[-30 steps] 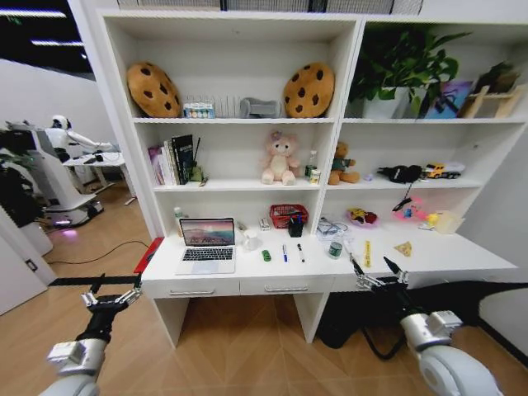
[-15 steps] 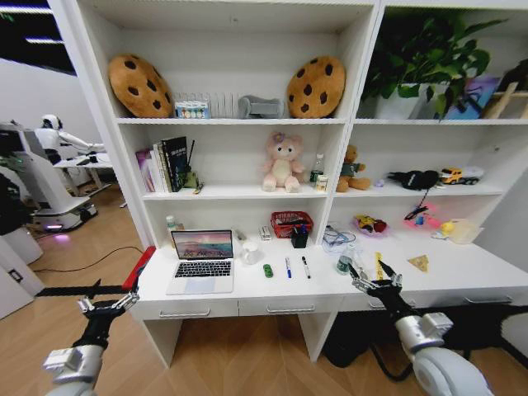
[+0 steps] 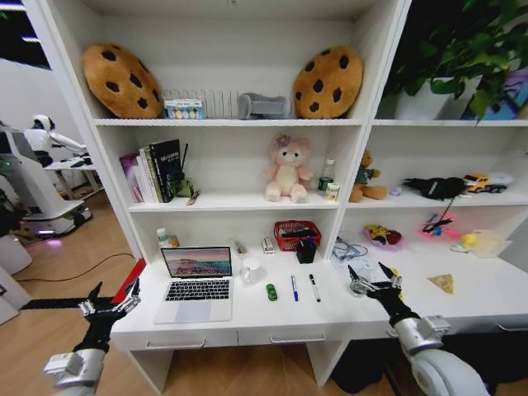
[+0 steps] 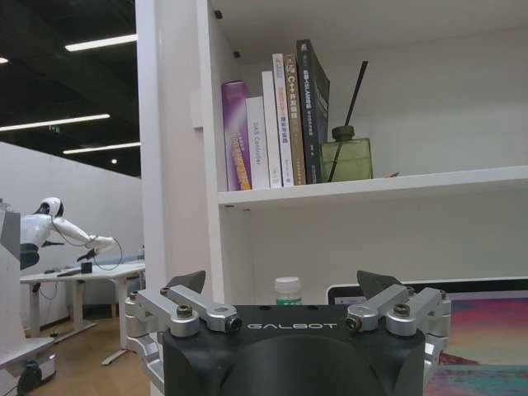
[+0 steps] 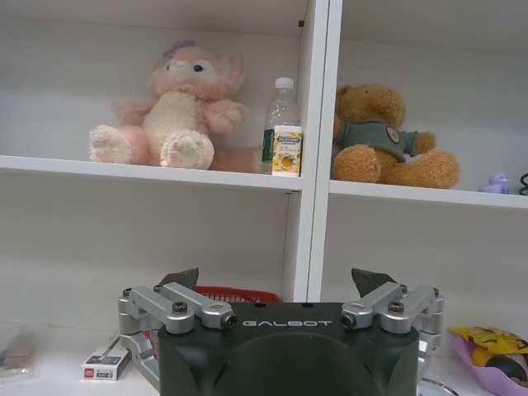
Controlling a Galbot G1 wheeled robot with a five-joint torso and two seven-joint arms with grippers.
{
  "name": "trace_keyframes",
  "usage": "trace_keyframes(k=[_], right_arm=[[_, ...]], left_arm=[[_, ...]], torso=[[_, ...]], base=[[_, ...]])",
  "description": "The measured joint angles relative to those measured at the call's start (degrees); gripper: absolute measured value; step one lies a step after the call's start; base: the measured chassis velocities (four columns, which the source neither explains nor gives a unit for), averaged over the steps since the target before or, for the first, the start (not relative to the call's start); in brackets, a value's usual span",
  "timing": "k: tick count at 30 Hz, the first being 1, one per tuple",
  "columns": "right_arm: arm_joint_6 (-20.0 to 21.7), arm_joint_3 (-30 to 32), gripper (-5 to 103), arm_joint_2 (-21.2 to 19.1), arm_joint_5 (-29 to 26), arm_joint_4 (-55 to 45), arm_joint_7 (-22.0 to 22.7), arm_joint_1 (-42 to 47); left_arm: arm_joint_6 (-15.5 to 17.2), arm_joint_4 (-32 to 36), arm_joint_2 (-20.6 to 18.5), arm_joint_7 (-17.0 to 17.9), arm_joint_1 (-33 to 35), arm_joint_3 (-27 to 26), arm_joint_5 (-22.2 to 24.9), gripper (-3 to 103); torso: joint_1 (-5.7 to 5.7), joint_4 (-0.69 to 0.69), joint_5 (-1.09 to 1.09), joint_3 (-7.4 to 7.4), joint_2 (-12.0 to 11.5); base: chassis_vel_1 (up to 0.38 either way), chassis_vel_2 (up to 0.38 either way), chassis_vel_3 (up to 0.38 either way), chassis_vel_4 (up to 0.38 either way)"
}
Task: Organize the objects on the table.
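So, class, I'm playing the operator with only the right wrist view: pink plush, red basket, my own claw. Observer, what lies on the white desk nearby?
Observer: A slim black pen lies on the long white desk, just left of the right claw.
Operator: Anything beyond it?
Observer: A slim blue pen, then a tiny green toy car.
Operator: And the other arm?
Observer: The left claw hangs open off the desk's left end, near the open silver laptop.
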State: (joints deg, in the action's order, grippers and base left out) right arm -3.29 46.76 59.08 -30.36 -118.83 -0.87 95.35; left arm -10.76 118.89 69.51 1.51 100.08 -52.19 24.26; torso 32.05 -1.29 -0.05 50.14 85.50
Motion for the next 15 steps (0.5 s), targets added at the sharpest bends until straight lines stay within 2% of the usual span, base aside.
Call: trace_keyframes(k=[6, 8, 15], right_arm=[[0.0, -0.4, 100, 0.3, 0.5, 0.1, 0.2, -0.1], [0.0, -0.7, 100, 0.5, 0.9, 0.3, 0.4, -0.3], [-0.1, -1.6, 100, 1.6, 2.0, -0.4, 1.6, -0.4]], left_arm=[[0.0, -0.2, 0.0, 0.0, -0.1, 0.0, 0.0, 100], [-0.1, -0.5, 0.0, 0.0, -0.2, 0.0, 0.0, 100], [-0.2, -0.6, 0.2, 0.6, -0.1, 0.0, 0.0, 100]], torso=[[0.0, 0.0, 0.07, 0.01, 0.0], [-0.01, 0.01, 0.01, 0.0, 0.0], [0.02, 0.01, 0.02, 0.01, 0.0]], base=[[-0.175, 0.172, 0.172, -0.182], [-0.16, 0.141, 0.15, -0.16], [-0.121, 0.129, 0.12, -0.132]])
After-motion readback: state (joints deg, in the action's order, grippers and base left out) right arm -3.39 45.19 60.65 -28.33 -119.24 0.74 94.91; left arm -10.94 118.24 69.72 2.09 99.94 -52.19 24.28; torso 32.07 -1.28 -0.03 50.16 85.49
